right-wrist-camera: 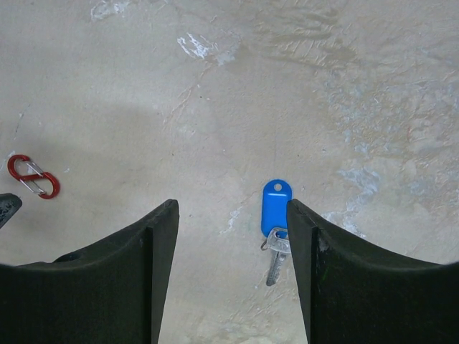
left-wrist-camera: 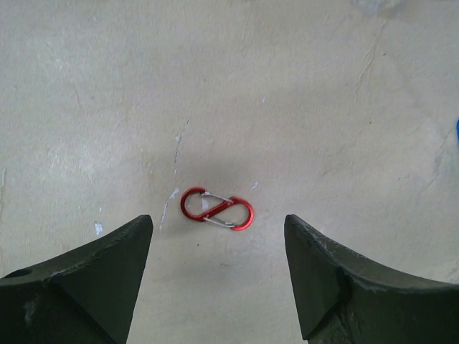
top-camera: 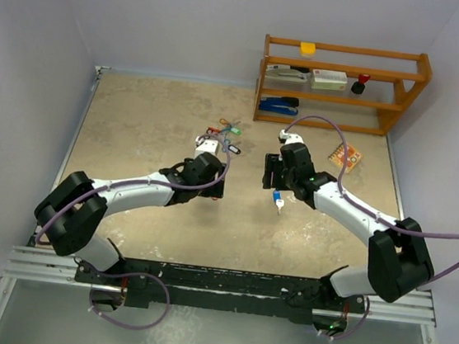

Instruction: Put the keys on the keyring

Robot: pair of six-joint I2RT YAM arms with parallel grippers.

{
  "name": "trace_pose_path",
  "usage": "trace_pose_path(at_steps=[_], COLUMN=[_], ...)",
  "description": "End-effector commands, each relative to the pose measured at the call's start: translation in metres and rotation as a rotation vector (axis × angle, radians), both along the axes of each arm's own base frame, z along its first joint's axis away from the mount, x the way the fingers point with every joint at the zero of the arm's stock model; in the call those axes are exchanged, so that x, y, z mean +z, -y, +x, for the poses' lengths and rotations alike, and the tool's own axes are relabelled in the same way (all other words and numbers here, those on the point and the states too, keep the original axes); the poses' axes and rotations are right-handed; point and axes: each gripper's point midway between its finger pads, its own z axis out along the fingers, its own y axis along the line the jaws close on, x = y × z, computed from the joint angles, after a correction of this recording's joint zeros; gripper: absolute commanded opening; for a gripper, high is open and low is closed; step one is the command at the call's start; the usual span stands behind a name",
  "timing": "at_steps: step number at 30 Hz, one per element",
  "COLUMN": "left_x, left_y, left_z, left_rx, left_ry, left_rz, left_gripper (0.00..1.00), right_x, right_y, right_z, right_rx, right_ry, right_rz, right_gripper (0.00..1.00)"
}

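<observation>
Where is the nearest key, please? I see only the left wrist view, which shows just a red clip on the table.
Observer: A blue-tagged key lies flat between the fingers of the open right claw.
Operator: Thank you. Are there more keys anywhere?
Observer: Yes, the top view shows a cluster of keys with coloured tags. It lies further back than the blue one, toward the shelf.
</observation>
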Motion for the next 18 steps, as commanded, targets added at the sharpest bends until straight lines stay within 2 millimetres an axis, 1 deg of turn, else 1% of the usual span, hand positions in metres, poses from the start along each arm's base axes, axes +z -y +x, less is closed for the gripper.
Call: trace_pose_path(at_steps=[1,3,10,13,18], left_x=[0.007,0.005,-0.01,-0.015,-0.024], left_y=[0.004,0.009,0.028,0.03,0.029], left_z=[-0.014,-0.019,-0.031,-0.033,-0.034], left_rx=[0.0,-0.009,-0.035,-0.036,-0.032], left_ry=[-0.022,-0.039,-0.1,-0.113,-0.128], left_rz=[-0.064,-0.089,-0.152,-0.152,-0.129], left_gripper=[0.71,0.71,0.72,0.73,0.73], right_x=[0.014,0.015,0.016,0.017,0.021], right_y=[0.001,0.0,0.001,0.002,0.002], right_z=[0.006,0.007,0.011,0.012,0.015], right_rx=[-0.015,-0.012,-0.018,-0.021,-0.022], right_ry=[0.056,0.06,0.073,0.078,0.089], right_rz=[0.016,0.013,0.012,0.01,0.008], right_gripper=[0.65,0.65,0.65,0.66,0.66])
